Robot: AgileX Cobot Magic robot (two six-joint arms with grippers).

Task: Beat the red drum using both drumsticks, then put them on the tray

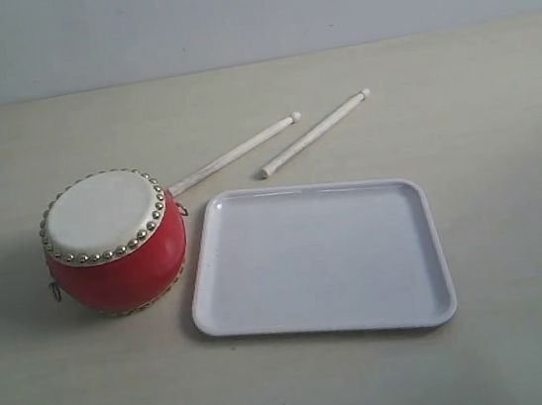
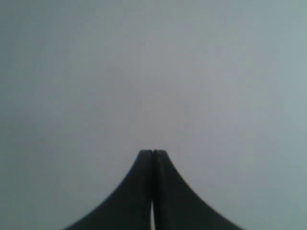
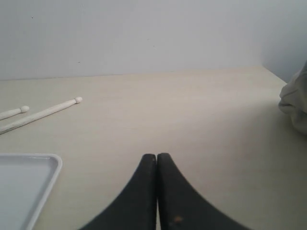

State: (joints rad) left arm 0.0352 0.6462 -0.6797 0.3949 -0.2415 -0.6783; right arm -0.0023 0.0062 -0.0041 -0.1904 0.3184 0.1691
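The red drum (image 1: 114, 240) with its cream skin and brass studs stands at the left of the table, tilted a little. Right beside it lies the white tray (image 1: 411, 244), with nothing in it. Behind them two pale drumsticks lie slanted and side by side: one (image 1: 235, 153) runs up to the drum, the other (image 1: 314, 134) lies further right. Neither gripper shows in the exterior view. My left gripper (image 2: 153, 152) is shut with nothing in it, facing a blank grey surface. My right gripper (image 3: 157, 155) is shut and empty above the table, near the tray's corner (image 3: 50, 165), with a drumstick (image 3: 41, 114) beyond.
The beige table (image 1: 479, 115) runs back to a plain grey wall (image 1: 246, 11). At the edge of the right wrist view a pale crumpled cloth-like thing (image 3: 296, 100) shows near the table's corner.
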